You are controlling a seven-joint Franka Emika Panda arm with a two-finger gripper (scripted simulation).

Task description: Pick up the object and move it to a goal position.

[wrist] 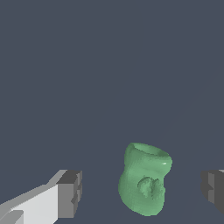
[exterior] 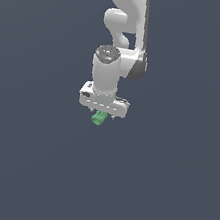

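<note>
The object (wrist: 144,179) is a small, stubby, light green cylinder with a bumpy body and an open rim. It lies between my two fingertips with a clear gap on each side. My gripper (wrist: 142,190) is open around it, and the dark pads (wrist: 70,192) touch nothing. In the exterior view the object (exterior: 98,118) shows just under the white gripper (exterior: 103,112), partly covered by the hand.
The white arm (exterior: 123,28) reaches down from the top of the exterior view. Around it lies a plain dark grey surface (exterior: 170,183) with no other objects or edges in view.
</note>
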